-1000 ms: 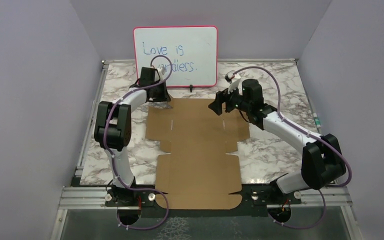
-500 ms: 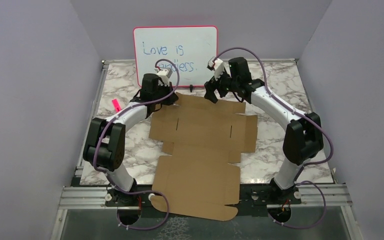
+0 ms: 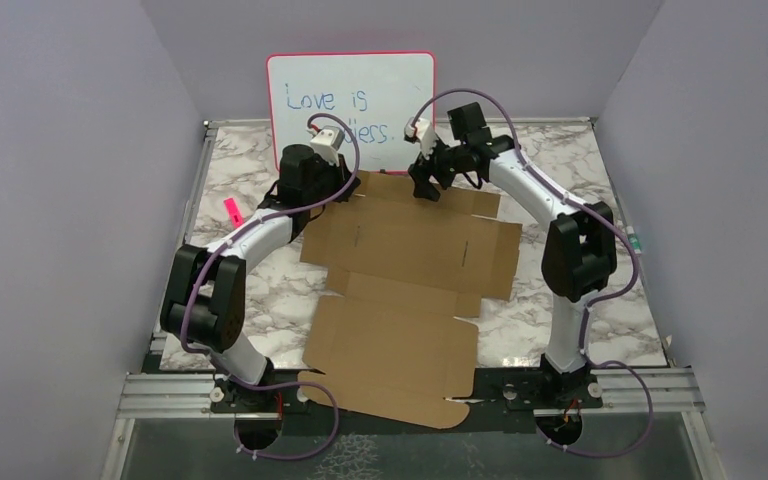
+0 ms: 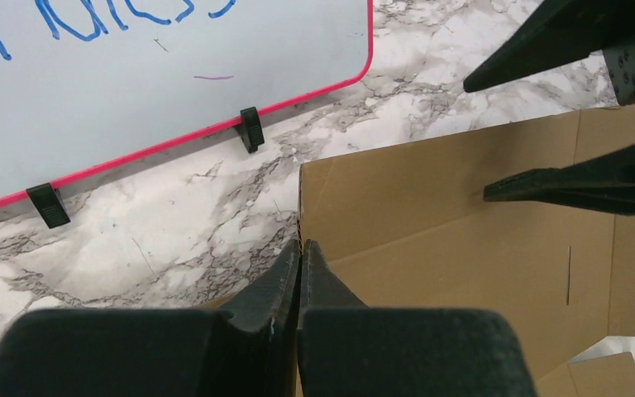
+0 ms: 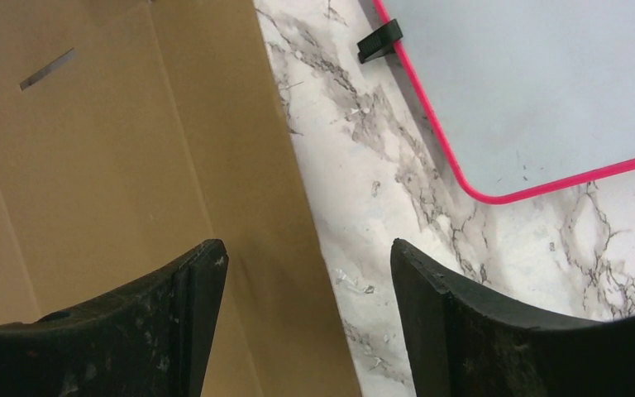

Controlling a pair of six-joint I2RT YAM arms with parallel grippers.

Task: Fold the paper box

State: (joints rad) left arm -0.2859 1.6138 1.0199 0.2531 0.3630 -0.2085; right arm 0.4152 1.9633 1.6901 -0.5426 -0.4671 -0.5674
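The paper box [image 3: 400,290] is a flat brown die-cut cardboard sheet with flaps and slots, lying slightly skewed on the marble table; its near end overhangs the table's front rail. My left gripper [image 3: 346,188] is shut on the sheet's far-left edge, and the corrugated edge [image 4: 300,236] runs in between its closed fingertips [image 4: 300,248]. My right gripper [image 3: 426,188] is open and straddles the sheet's far edge [image 5: 298,190], one finger [image 5: 198,273] over cardboard, the other over marble. The right gripper's two black fingers [image 4: 579,178] also show in the left wrist view.
A pink-framed whiteboard [image 3: 352,110] with blue writing stands at the back of the table, just beyond both grippers, on small black feet [image 4: 250,128]. Grey walls enclose the marble table [image 3: 560,290] on three sides. A metal rail [image 3: 660,385] runs along the front.
Both grippers have moved toward the whiteboard. The sheet has slid toward the back with them and turned slightly askew. The right arm has swung left to the sheet's far edge.
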